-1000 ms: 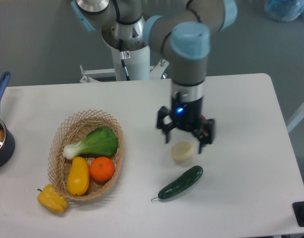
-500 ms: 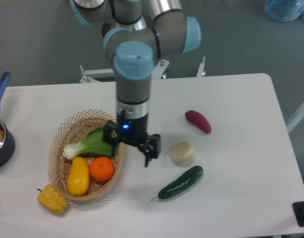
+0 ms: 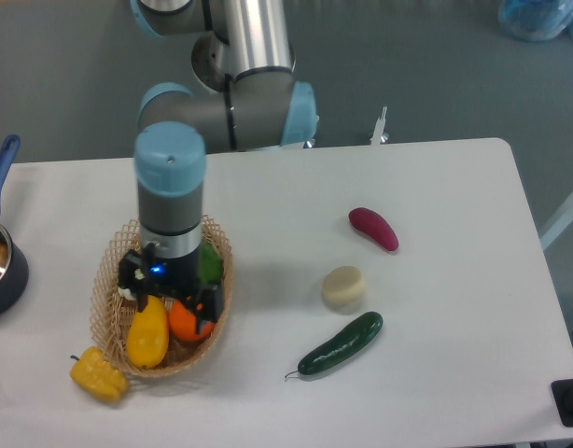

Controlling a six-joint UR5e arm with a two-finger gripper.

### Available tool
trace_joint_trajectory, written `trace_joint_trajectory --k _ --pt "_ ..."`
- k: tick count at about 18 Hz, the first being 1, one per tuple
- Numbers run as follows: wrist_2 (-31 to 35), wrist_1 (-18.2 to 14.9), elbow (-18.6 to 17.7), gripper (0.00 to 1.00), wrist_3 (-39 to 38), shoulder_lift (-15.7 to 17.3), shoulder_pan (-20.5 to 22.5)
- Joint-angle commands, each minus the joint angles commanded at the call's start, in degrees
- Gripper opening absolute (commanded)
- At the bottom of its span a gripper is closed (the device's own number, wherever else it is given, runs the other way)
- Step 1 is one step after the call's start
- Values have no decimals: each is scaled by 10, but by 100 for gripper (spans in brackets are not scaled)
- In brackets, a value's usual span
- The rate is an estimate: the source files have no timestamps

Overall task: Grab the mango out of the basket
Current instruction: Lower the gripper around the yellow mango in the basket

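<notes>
The mango (image 3: 147, 334) lies in the near-left part of the basket (image 3: 104, 299), and your gripper (image 3: 167, 303) hangs directly over the basket, a little to the upper right of the fruit as the camera sees it. So the fruit is below and slightly left of the jaws, very near them; one dark finger seems to stand just at the mango's upper end and the other over the orange (image 3: 188, 321) beside it. The jaws look spread apart, holding nothing, though the wrist hides part of them.

The long axis of the mango runs from the near side of the basket toward the far side, only a little tilted. I judge that you must shift the gripper a small way left and toward the camera, so that the fingers come on the two long flanks and close across the short width, not along the length.

The mango is smooth, glossy, yellow-orange and egg-shaped. Its right flank touches or almost touches the orange, so there is little room for a finger on that side. Its left flank is close to the woven wall.

Do not confuse it with the lumpy yellow pepper (image 3: 98, 374), which lies on the table (image 3: 436, 373) outside the basket, just beside its near rim.
</notes>
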Motion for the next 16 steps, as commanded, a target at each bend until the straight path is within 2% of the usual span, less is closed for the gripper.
trace_joint_trajectory --k 10,16 --pt "2 0 -14 100 -4 -23 -13" --pt "3 2 -18 100 -53 -39 -15"
